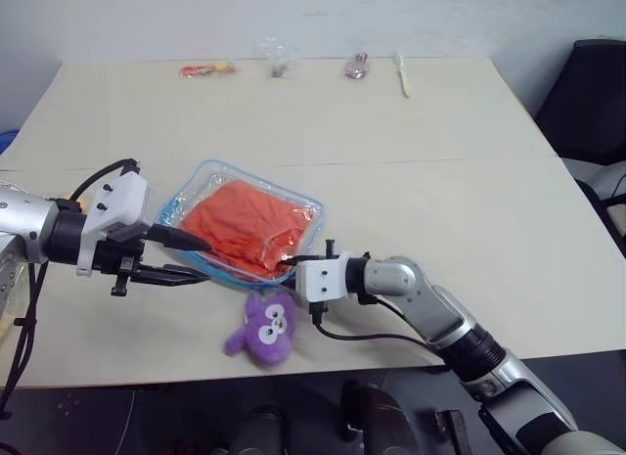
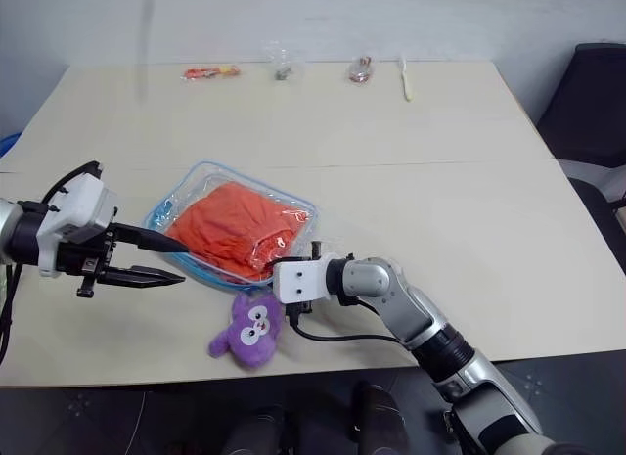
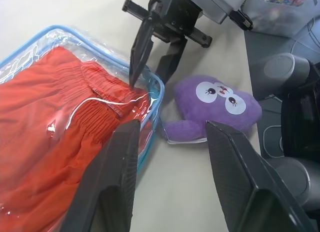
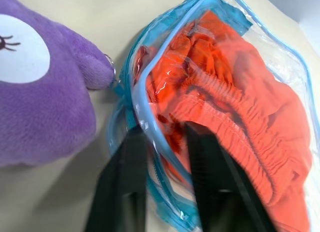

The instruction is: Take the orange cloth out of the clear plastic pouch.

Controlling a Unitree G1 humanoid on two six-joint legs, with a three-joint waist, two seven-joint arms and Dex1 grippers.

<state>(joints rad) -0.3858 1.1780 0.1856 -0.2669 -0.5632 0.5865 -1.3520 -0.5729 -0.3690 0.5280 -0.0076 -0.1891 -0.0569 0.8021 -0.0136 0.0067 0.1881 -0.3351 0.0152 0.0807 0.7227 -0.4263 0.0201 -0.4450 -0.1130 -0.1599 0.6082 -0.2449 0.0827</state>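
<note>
Cloth, orange [image 1: 245, 225], lies bunched inside the clear plastic pouch [image 1: 201, 176], flat on the table [image 1: 411, 171] near its front edge. The right end effector [image 4: 165, 142] has its fingers nearly together across the pouch's open blue-edged rim, one finger inside against the gathered hem, one outside; whether it pinches cloth or only plastic cannot be told. The left end effector [image 1: 181, 259] hangs half open at the pouch's opposite side, gripping nothing. A purple plush toy [image 1: 262, 328] sits just beside the pouch.

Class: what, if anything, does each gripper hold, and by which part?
Right gripper: the pouch, pinched at its blue-edged corner by the toy. Left gripper: nothing.
</note>
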